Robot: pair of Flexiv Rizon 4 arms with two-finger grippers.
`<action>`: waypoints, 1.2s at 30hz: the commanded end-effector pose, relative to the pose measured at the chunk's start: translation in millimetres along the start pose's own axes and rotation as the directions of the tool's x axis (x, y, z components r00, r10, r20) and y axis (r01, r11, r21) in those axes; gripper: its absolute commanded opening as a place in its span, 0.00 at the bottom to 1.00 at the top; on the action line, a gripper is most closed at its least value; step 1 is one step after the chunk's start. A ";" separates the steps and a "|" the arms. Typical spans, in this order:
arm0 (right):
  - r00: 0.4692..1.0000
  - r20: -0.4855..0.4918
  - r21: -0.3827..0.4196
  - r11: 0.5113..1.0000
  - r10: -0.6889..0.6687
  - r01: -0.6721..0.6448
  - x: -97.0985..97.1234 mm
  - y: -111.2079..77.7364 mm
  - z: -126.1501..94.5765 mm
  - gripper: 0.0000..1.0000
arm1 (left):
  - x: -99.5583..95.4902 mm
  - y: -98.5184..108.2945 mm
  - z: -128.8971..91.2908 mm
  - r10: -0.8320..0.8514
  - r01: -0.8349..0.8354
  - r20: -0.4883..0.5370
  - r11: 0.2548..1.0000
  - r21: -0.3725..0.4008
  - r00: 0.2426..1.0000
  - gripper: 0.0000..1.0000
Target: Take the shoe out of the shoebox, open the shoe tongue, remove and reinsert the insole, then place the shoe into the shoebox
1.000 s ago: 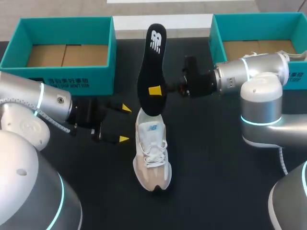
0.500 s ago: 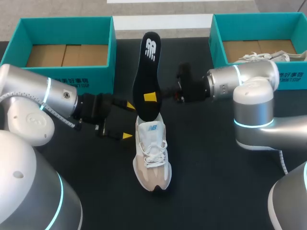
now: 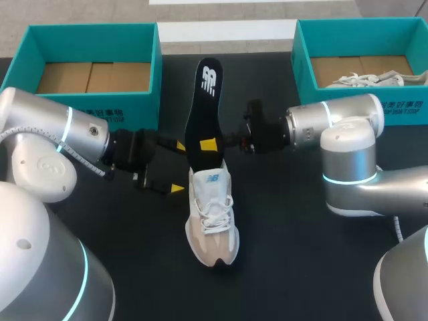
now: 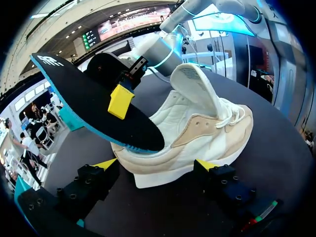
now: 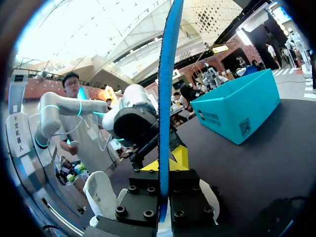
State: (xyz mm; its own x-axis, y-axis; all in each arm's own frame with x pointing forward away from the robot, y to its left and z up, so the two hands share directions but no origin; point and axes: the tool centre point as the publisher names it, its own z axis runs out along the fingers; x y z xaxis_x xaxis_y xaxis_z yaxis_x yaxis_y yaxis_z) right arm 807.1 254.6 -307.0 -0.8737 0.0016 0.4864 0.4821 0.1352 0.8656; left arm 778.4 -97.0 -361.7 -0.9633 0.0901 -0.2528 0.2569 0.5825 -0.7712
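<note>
A white and beige shoe [image 3: 211,215] stands on the black table, toe toward the front edge, with its tongue [image 4: 195,89] pulled up. My right gripper [image 3: 212,144] is shut on the black insole [image 3: 203,110], which slants upward; the insole's lower end sits at the shoe's opening. In the right wrist view the insole [image 5: 166,94] is edge-on between the right gripper's [image 5: 163,170] fingers. My left gripper [image 3: 178,168] stands open just left of the shoe's heel. In its own view the left gripper [image 4: 157,167] faces the shoe [image 4: 207,131] side-on, below the insole [image 4: 89,101].
A teal shoebox [image 3: 137,100] with a cardboard floor stands at the back left. Another teal shoebox [image 3: 302,63] at the back right holds a second white shoe [image 3: 364,80]. Both arms crowd the middle of the table around the shoe.
The right gripper has carried the insole left and down, bringing its lower end to the shoe's opening. The left gripper has moved right, closer to the shoe's heel, staying open.
</note>
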 end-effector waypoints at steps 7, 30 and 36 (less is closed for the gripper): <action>1.000 0.014 0.024 1.000 -0.002 0.001 7.0 -6.4 -5.9 0.00 | -1.0 0.8 -0.6 0.000 0.000 -0.009 1.000 -0.001 1.000 1.00; 0.998 0.036 0.113 0.992 0.060 -0.063 15.1 -45.7 0.3 0.00 | -1.4 4.4 -0.1 -0.016 0.016 -0.012 1.000 -0.007 1.000 1.00; 0.995 0.051 0.107 0.990 0.086 -0.091 19.0 -63.7 0.6 0.00 | -1.4 4.4 -0.1 -0.016 0.016 -0.012 1.000 -0.007 1.000 1.00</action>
State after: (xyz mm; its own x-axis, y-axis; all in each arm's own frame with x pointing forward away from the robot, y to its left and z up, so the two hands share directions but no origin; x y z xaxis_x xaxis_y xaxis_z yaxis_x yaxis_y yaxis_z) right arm 767.9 245.7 -346.2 -0.8314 0.0538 0.5530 0.5473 0.2507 0.7985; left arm 781.0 -93.7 -364.7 -0.9681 0.0899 -0.2338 0.2412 0.5865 -0.7732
